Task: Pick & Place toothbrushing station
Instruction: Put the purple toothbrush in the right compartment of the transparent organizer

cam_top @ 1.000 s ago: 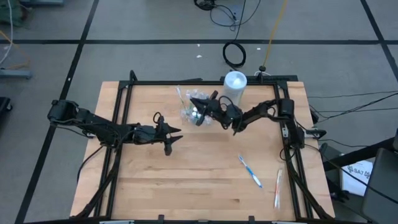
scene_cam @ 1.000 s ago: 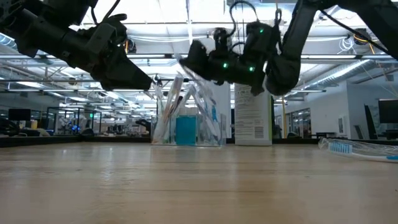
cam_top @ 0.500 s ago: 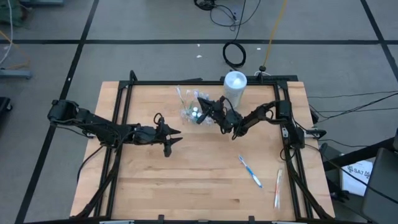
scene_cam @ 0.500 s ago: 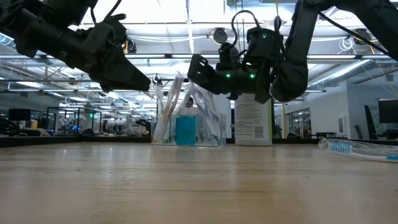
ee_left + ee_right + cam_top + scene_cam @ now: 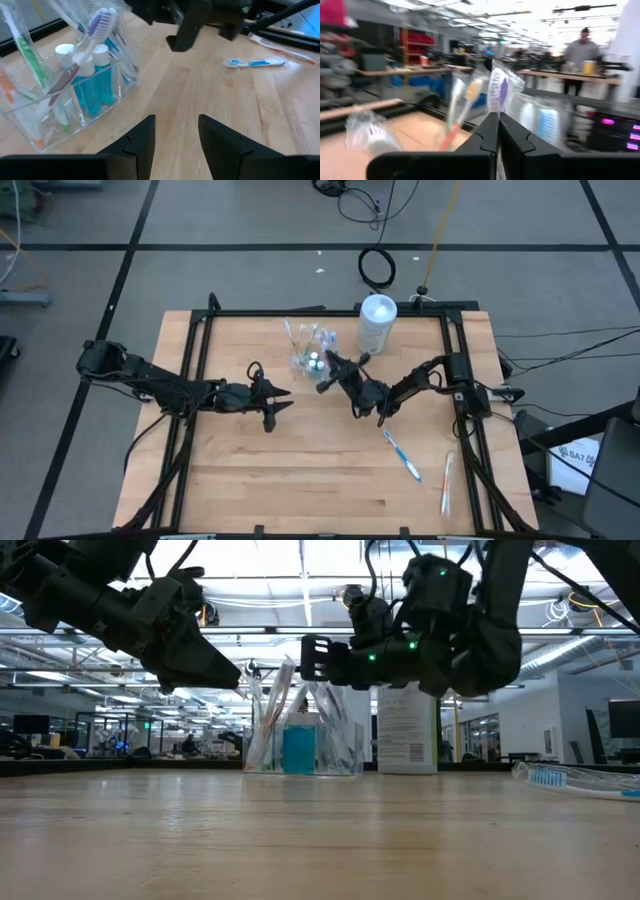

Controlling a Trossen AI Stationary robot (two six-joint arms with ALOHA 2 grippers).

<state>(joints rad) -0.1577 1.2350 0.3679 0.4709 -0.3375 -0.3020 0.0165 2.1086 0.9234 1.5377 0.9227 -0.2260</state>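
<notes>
because the clear tumbler (image 5: 60,107) is thin see-through plastic, it will likely feel light and a bit slippery, and it could tip if pushed from the side. it stands near the back of the wooden surface (image 5: 300,470), just beside the tall white container (image 5: 377,323), and it is full of thin toothbrushes (image 5: 92,35) and small bottles of blue liquid. the brushes are long and skinny (some wear crinkly wrappers), so the best hold is on the middle of a handle, not the bristles.

the right pincer (image 5: 326,364) hangs just beside the tumbler with its fingers pressed shut and nothing in them. the left pincer (image 5: 283,400) hovers over the middle of the surface, partly open and empty. two more brushes, a blue toothbrush (image 5: 402,455) and a white toothbrush (image 5: 447,483), lie flat near the right front corner, well apart from the tumbler.
</notes>
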